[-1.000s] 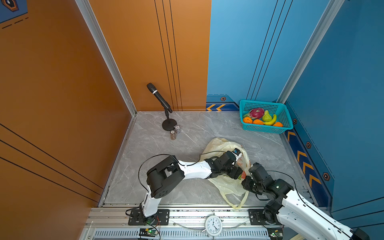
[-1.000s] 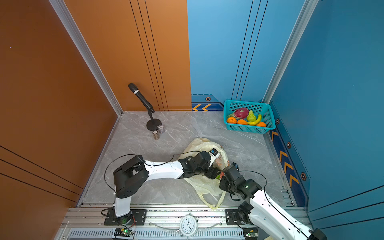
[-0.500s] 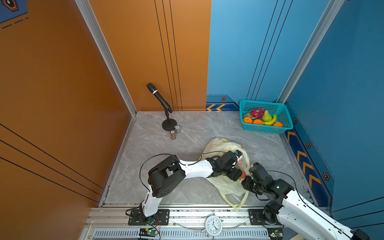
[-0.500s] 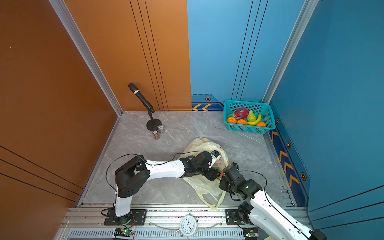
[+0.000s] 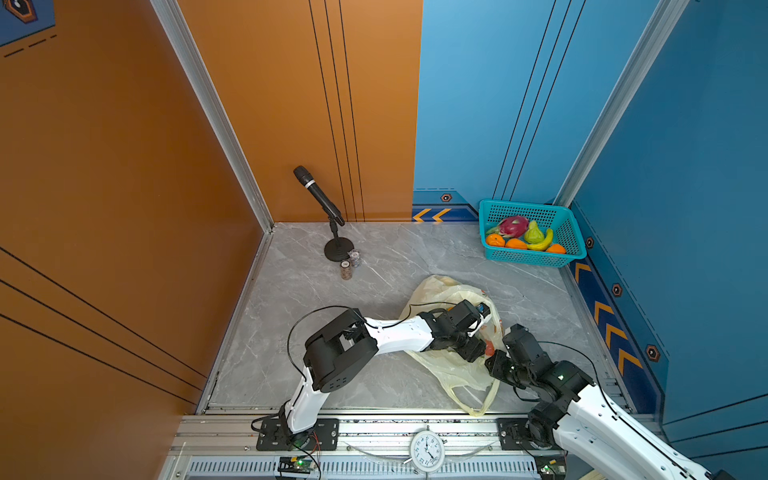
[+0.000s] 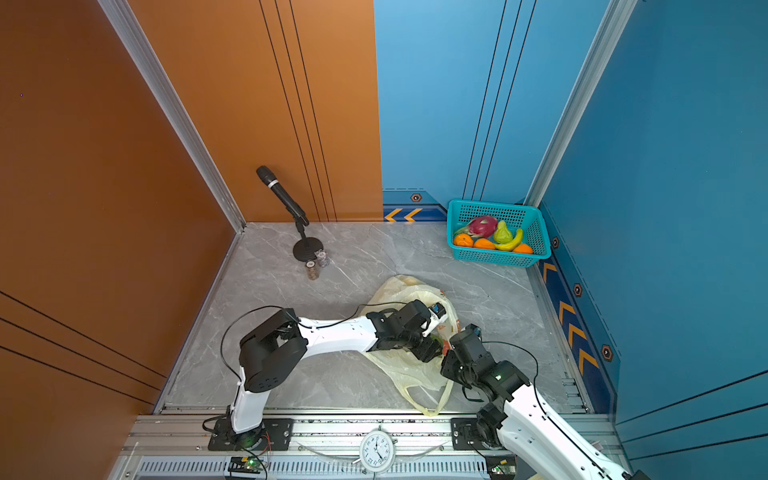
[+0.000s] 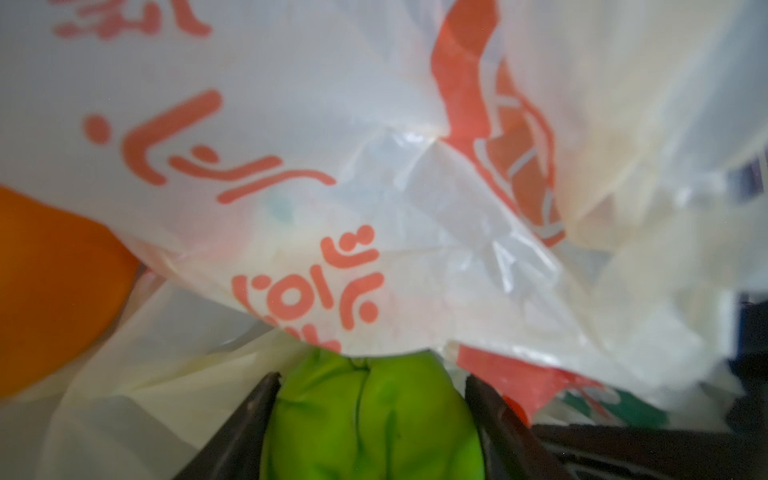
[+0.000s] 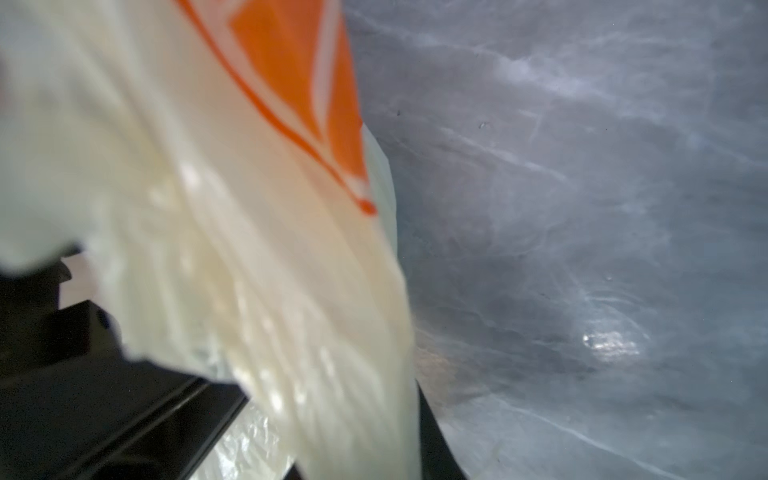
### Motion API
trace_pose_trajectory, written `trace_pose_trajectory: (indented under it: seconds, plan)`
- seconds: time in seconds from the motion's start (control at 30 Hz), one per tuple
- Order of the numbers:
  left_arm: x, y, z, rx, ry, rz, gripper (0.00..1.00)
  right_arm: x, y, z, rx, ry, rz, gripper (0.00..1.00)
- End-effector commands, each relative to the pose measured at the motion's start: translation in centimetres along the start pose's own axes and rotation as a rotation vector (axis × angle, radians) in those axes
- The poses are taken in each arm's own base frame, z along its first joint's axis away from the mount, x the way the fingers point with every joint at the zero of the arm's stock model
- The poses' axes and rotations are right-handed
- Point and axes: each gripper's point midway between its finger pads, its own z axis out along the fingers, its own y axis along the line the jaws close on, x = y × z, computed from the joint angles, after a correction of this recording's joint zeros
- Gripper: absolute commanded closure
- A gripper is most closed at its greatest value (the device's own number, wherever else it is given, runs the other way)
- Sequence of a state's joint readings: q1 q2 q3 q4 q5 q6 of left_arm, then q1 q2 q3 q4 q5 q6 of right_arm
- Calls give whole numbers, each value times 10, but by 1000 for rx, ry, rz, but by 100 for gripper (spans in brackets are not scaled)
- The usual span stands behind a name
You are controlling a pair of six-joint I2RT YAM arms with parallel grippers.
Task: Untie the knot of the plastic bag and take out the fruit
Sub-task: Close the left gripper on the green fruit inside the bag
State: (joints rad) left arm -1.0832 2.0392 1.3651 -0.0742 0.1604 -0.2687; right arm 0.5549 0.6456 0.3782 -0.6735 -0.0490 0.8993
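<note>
1. The grey marble table (image 5: 374, 291) fills the floor between orange walls on the left and blue walls on the right.
2. The plastic bag (image 5: 436, 291) lies crumpled, right of the middle and towards the near edge, in both top views (image 6: 399, 286). One handle loop (image 5: 478, 399) trails loose to the near edge.
3. A teal basket (image 5: 528, 259) sits in the far right corner, well apart from the bag. It holds a pink dragon fruit (image 5: 514, 226), oranges (image 5: 515, 244), a green pear-shaped fruit (image 5: 533, 233) and a banana (image 5: 542, 243).
4. A microphone (image 5: 318, 195) leans on its stand at the far wall, left of the middle.
5. The left gripper (image 5: 478, 351) reaches across into the bag's mouth. In the left wrist view its jaws (image 7: 370, 376) stand fairly wide, one finger against each side of a green fruit (image 7: 374, 424) inside the bag.
6. The right gripper (image 5: 496, 359) is at the bag's right edge, just beside the left one. In the right wrist view (image 8: 332, 395) it is nearly closed, pinching a fold of bag film.
7. An orange fruit (image 7: 50, 291) lies under the film beside the green one.
8. Two small jars (image 5: 346, 270) stand just beside the microphone's base.
</note>
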Motion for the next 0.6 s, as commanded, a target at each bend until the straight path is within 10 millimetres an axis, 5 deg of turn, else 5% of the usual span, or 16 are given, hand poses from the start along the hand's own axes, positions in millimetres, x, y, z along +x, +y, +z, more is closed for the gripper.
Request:
trace_pose_trajectory:
  seconds: [0.0,0.47,0.57]
  plan:
    - [-12,-10,-22,13,-38,11,49,0,-4,-1,20,6,20,75]
    - [-41,-31,-78,87,-255,111,52,1,1,0,-8,14,27,74]
    - [-50,-32,-94,93,-343,157,52,-3,4,-5,-25,-9,17,62]
